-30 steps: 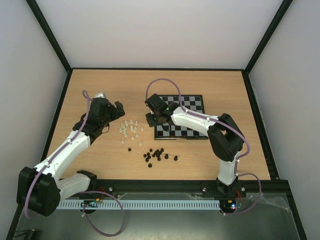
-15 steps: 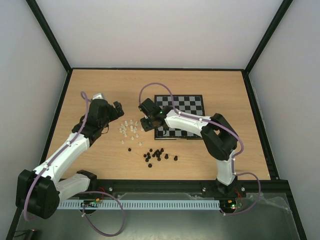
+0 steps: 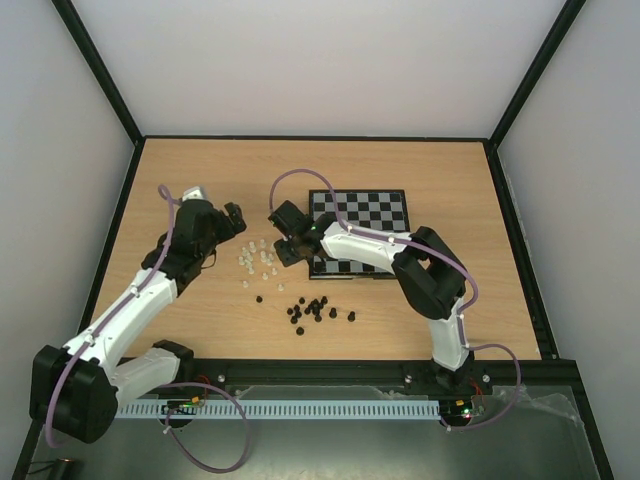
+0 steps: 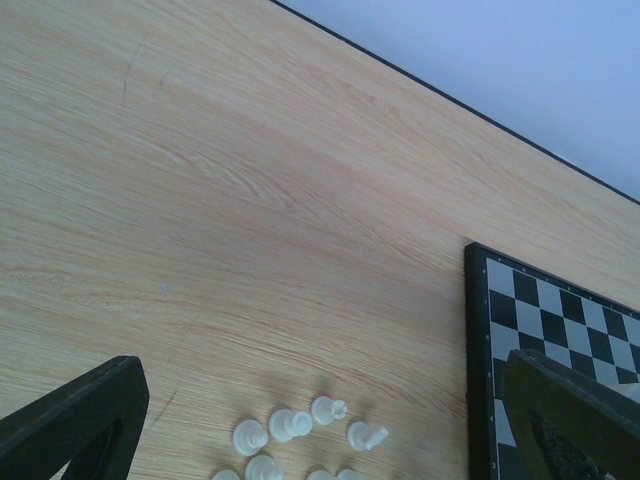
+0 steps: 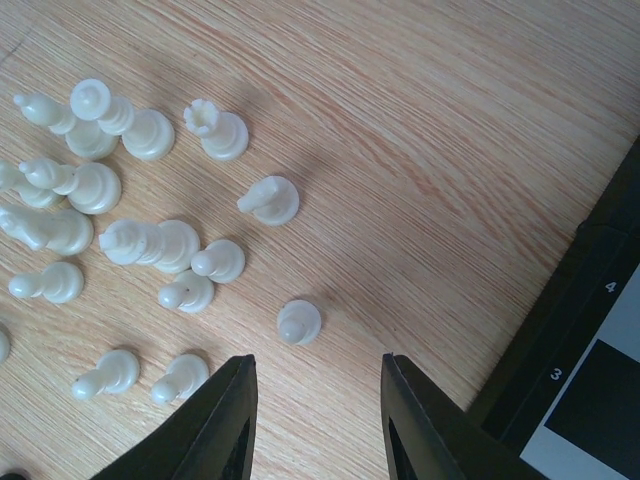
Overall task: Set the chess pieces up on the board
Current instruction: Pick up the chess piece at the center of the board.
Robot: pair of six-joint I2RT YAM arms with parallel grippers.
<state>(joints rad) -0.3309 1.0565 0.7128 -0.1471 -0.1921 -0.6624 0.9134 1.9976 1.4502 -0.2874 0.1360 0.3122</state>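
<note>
Several tiny white chess pieces [image 3: 260, 258] stand in a cluster on the wooden table left of the board [image 3: 375, 215]. In the right wrist view the cluster [image 5: 110, 200] fills the left side and one white pawn [image 5: 298, 322] stands just ahead of my open, empty right gripper [image 5: 318, 400]. The board's dark corner [image 5: 590, 310] shows at the right. My right gripper [image 3: 284, 243] hovers between the cluster and the board's left edge. My left gripper [image 3: 236, 222] is open and empty, just left of the cluster. Its view shows a few white pieces [image 4: 300, 425] and the board's edge [image 4: 480, 350].
Several black pieces [image 3: 315, 308] lie scattered on the table in front of the white cluster. A black frame [image 3: 130, 200] rims the table, with white walls behind it.
My right gripper has moved left off the board's left edge toward the white cluster. My left gripper has barely moved.
</note>
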